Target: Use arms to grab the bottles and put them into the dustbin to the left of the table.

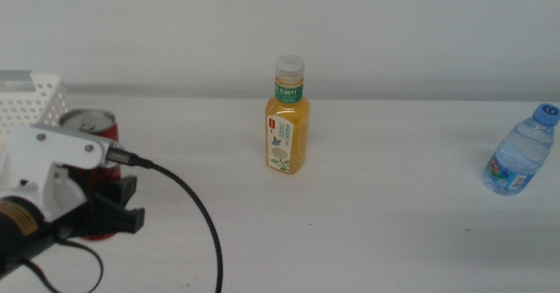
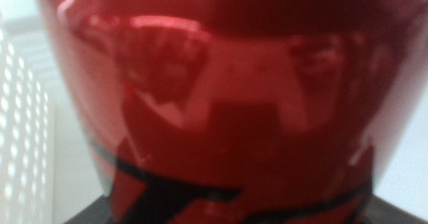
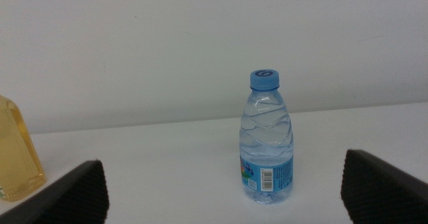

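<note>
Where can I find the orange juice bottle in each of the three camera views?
Middle view: the juice bottle stands upright near the centre of the table.
Left wrist view: not in it; the red can fills the picture.
Right wrist view: only its side shows at the picture's edge.
Shared landmark: the water bottle, seen in the middle and right wrist views.

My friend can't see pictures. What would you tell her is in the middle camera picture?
The left gripper closes around a red soda can at the white table's left edge, beside a white perforated basket. An orange juice bottle stands mid-table, and a small clear water bottle stands far right.
</note>
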Motion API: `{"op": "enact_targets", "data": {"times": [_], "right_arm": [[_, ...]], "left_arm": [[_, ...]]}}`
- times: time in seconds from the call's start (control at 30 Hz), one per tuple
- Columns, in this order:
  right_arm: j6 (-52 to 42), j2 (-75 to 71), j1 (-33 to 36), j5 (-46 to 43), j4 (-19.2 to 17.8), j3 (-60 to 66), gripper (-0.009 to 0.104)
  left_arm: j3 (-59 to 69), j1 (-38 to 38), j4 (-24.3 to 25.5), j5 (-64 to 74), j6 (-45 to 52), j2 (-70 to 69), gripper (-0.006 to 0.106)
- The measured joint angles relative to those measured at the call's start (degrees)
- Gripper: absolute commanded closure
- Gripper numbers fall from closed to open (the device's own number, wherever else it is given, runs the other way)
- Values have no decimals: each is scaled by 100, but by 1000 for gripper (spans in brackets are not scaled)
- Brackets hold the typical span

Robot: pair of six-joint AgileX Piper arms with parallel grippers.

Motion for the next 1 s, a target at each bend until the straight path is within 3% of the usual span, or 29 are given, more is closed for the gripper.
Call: {"op": "enact_targets", "data": {"times": [0.33, 0.53, 0.67, 1.0], "right_arm": [[0, 0, 0, 0, 0, 0, 2], [0, 0, 0, 0, 0, 0, 2], [0, 0, 0, 0, 0, 0, 2], [0, 0, 0, 0, 0, 0, 2]], "left_arm": [[-1120, 0, 55, 2958, 0, -240, 102], [-2239, 0, 345, 4429, 15, -223, 102], [-3106, 155, 394, 5470, 507, 35, 102], [-4798, 1655, -473, 6862, 2220, 1282, 102]]}}
